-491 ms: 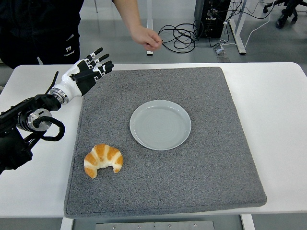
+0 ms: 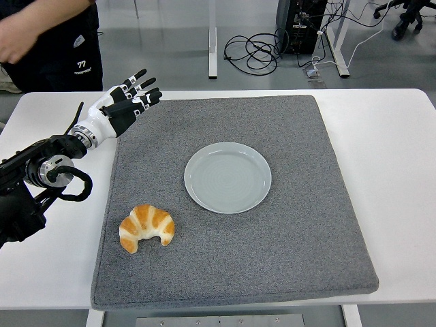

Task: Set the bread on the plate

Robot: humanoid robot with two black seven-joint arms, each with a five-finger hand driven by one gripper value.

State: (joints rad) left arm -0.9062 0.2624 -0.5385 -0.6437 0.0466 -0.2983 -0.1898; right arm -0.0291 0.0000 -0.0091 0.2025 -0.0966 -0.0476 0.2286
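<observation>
A golden croissant [image 2: 146, 228] lies on the grey mat's near left part. The pale grey plate [image 2: 227, 177] sits bare at the mat's middle, to the right of and beyond the croissant. My left hand [image 2: 126, 102] hovers over the mat's far left corner, fingers spread and holding nothing, well beyond the croissant. The left arm [image 2: 41, 174] comes in from the left edge. My right hand is out of view.
The grey mat [image 2: 306, 225] covers most of the white table [image 2: 395, 150]. A person in dark clothes [image 2: 48, 41] stands at the top left behind the table. Cables and desk legs lie on the floor beyond.
The person has pulled the arm back from top centre and moved to the top left. My left hand and the croissant have not moved.
</observation>
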